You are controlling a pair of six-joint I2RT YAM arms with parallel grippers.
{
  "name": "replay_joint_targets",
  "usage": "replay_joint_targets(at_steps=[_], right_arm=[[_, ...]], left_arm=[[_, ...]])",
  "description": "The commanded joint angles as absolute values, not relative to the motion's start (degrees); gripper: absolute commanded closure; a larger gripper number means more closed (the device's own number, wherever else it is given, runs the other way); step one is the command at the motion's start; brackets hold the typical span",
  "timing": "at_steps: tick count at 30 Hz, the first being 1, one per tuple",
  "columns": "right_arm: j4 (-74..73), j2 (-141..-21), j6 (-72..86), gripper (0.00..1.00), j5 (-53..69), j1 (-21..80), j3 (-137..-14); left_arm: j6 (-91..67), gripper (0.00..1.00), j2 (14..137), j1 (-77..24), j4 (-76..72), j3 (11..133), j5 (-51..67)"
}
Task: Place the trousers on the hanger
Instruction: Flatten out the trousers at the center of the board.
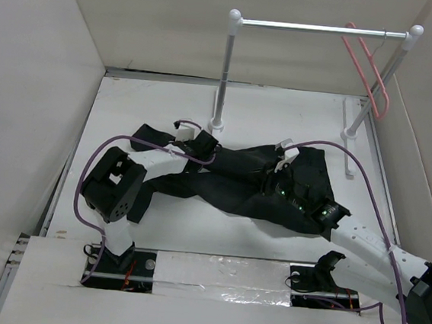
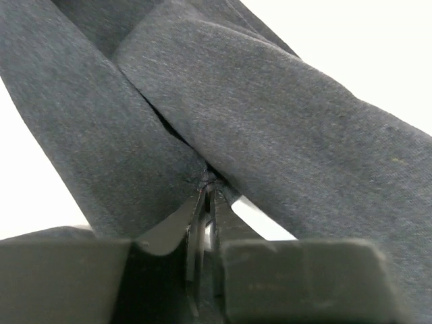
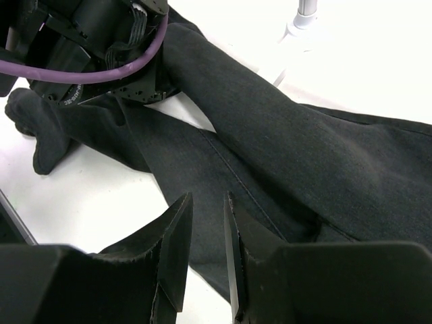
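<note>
The black trousers lie spread flat across the middle of the white worktop, waist end toward the right and both legs running left, one crossed over the other. The pink hanger hangs well apart from them, hooked at the right end of the white rail at the back of the worktop, with no cloth on it.

The left pincer is down on the legs where they cross. Seen from its own wrist, its fingers stand pressed together, with a small pucker of dark fabric caught at their tips (the cloth fills nearly all of that view).

The right pincer hovers over the trousers farther to the right. Its two dark fingers stand a narrow slit apart, with nothing between them; cloth and a strip of bare worktop show through the gap. Ahead of it the upper leg runs diagonally over the lower one. Beyond them sits the black wrist of the left arm with its purple cable, and the foot of a rail post shows at the top edge. One leg end rests on the worktop at the far left of that view.
</note>
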State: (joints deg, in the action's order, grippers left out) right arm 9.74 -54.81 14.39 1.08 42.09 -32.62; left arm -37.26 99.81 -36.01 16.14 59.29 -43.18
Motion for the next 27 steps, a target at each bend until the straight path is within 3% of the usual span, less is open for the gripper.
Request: replay_joint_targets(at_steps=[1,7,13,20,23,27], right_arm=[[13.1,-54.3,14.1,0.69,0.7,42.5,-33.3],[12.6,-53.7,14.5,0.68,-1.1,42.5,-33.1],[12.7,-54.0,14.6,0.68,-0.9,42.0,-33.1],[12.6,-53.3,14.6,0.67,-0.5,42.0,-33.0],[12.2,-52.8,14.6,0.67,-0.8,42.0,-33.0],[12.0,-53.0,14.6,0.66,-1.5,41.5,-32.9]], left_arm=[[-38.9,1.00,97.6,-36.2,19.4,60.5,-47.8],[-40.3,1.00,90.4,-32.4,20.2,59.5,-48.0],[-34.0,1.00,79.0,-19.0,15.2,65.2,-39.1],[-26.0,1.00,82.4,-6.6,15.8,76.6,-30.8],[-21.4,1.00,82.5,-2.0,12.5,77.9,-20.2],[-17.9,1.00,81.9,-0.7,12.0,80.9,-15.6]])
